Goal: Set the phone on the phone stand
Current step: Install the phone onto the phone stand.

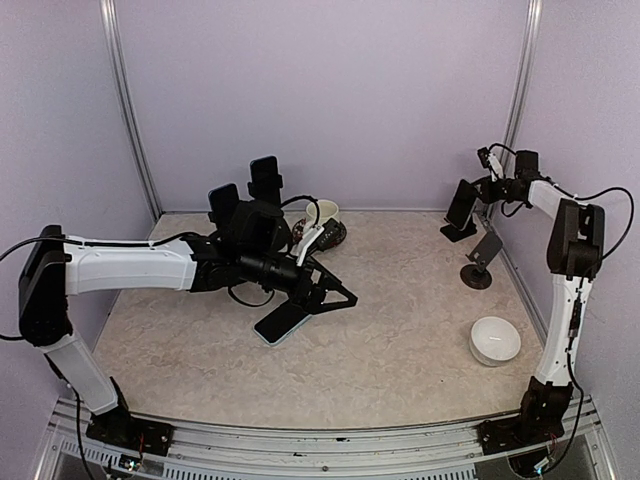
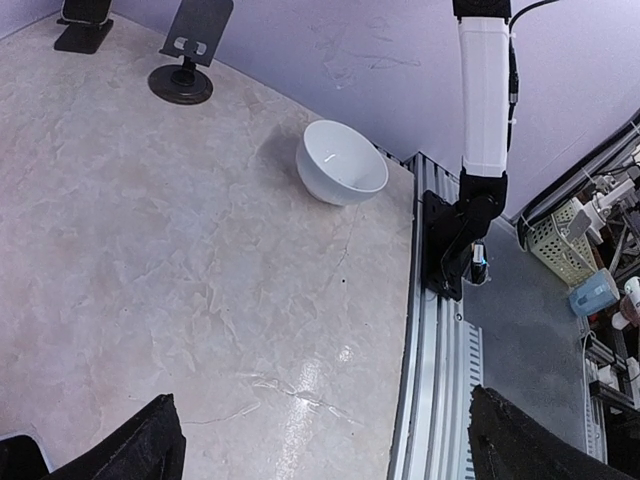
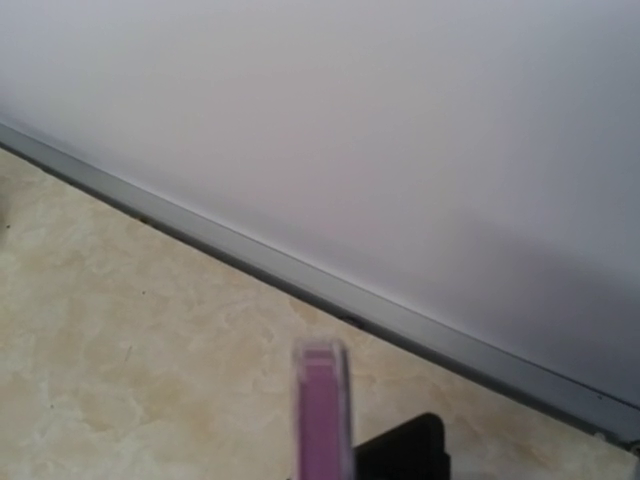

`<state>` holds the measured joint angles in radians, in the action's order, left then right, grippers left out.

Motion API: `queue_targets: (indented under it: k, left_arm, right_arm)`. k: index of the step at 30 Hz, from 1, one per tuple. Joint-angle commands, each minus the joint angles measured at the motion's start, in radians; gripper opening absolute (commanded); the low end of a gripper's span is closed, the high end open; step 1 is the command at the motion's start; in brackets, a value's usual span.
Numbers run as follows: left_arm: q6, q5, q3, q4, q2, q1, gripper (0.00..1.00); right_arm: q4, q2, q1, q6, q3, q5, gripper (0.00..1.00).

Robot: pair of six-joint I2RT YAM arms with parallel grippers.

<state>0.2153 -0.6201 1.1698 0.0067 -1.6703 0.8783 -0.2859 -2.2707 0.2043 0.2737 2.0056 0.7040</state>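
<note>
My right gripper [image 1: 482, 190] is at the back right corner, shut on a dark phone [image 1: 462, 204] that it holds upright just above a black phone stand [image 1: 457, 233]. The right wrist view shows that phone [image 3: 321, 415] edge-on and blurred, with the stand [image 3: 402, 452] beside it; my own fingers are hidden there. A second phone [image 1: 281, 322] lies flat mid-table. My left gripper [image 1: 326, 296] hovers next to it, open and holding nothing. In the left wrist view the left gripper [image 2: 330, 450] looks across the table at the white bowl.
A round-based stand [image 1: 480, 264] [image 2: 186, 52] stands unoccupied near the right wall. A white bowl [image 1: 495, 340] [image 2: 342, 162] sits at the front right. Two phones on stands [image 1: 245, 192] and a small bowl [image 1: 327, 214] are at the back centre. The table's metal rail [image 2: 440, 360] runs along the near edge.
</note>
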Motion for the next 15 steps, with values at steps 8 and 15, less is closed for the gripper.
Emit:
queue_targets:
  k: [8,15]
  left_arm:
    - [-0.019,-0.018,0.041,-0.004,-0.030,-0.007,0.96]
    - [-0.019,-0.021,0.036,-0.004,-0.033,-0.013,0.96]
  right_arm:
    - [0.017,-0.046,0.018,0.002,0.079,-0.003,0.00]
    - [-0.006,-0.083,0.018,-0.006,0.122,0.004,0.12]
